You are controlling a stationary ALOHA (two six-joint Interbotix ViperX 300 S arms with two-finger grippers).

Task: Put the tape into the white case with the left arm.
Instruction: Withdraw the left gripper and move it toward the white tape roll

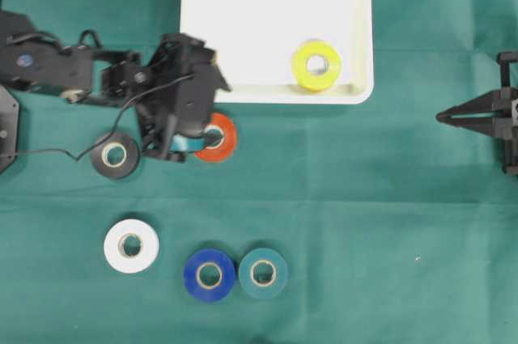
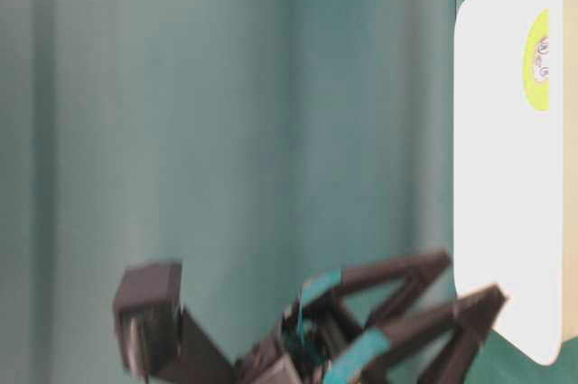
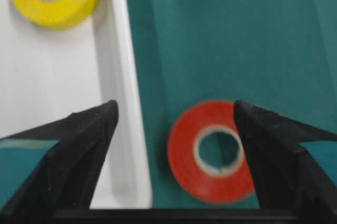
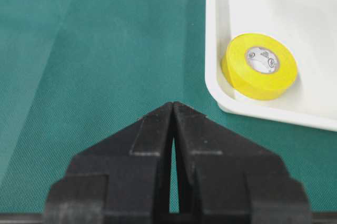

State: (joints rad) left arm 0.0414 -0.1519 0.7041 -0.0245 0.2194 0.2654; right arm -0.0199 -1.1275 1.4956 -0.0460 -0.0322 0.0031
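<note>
Overhead view: left gripper is hovering over the red tape roll with its fingers spread wide, gripping nothing. That roll is lying on the table just beside the white case, which is sitting against the far edge and holding a yellow roll. Right gripper is keeping its fingers pressed together near the right edge.

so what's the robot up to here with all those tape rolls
It is loading tape rolls into the white case. A yellow roll already lies inside, near its front rim. The left gripper hangs open over the red roll, which lies on the green cloth just outside the case, not gripped yet. Black, white, blue and teal rolls wait on the cloth. The right gripper sits shut, off to the side.
</note>
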